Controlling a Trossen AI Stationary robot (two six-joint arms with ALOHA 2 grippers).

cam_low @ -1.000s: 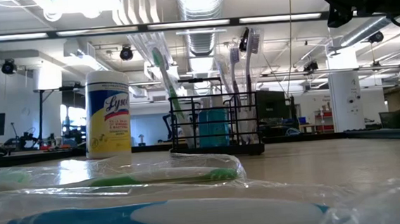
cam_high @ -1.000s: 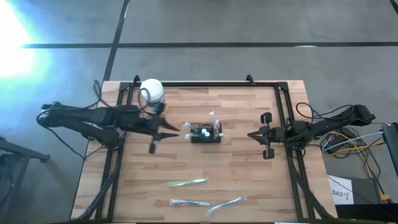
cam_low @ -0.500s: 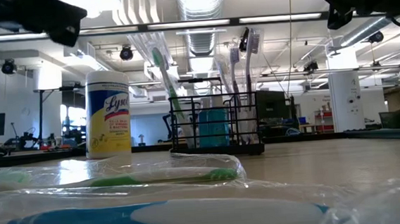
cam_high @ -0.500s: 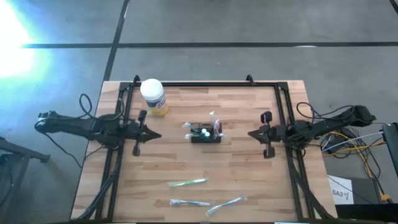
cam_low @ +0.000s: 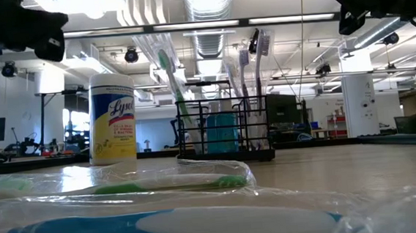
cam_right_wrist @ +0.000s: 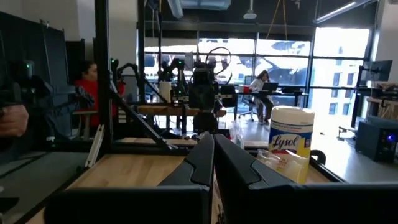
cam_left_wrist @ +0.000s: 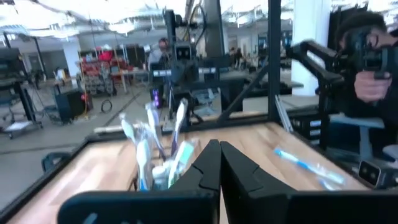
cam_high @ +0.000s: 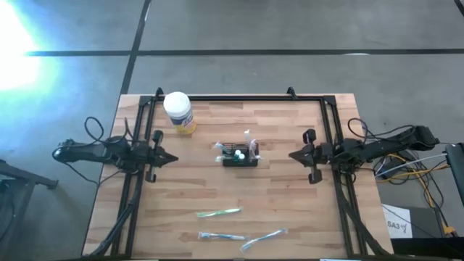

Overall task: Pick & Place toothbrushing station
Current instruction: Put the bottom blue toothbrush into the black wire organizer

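Note:
The toothbrushing station is a small black wire-mesh caddy [cam_high: 240, 156] with several toothbrushes standing in it, its base on the wooden table near the middle; it also shows in the low view [cam_low: 224, 134] and the left wrist view [cam_left_wrist: 158, 165]. My left gripper [cam_high: 174, 158] is shut and empty over the table's left edge, pointing at the caddy. My right gripper [cam_high: 291, 156] is shut and empty over the table's right part, also pointing at the caddy.
A white-lidded jar with a yellow label [cam_high: 179, 112] stands at the far left. Three wrapped toothbrushes [cam_high: 219, 213] [cam_high: 221, 236] [cam_high: 265, 237] lie near the front edge. A black frame [cam_high: 239, 97] runs round the table. People show in the room behind.
My left gripper has drawn back from beside the caddy toward the table's left edge, and now stands over that edge. The caddy and jar have stayed put. My right arm has kept still.

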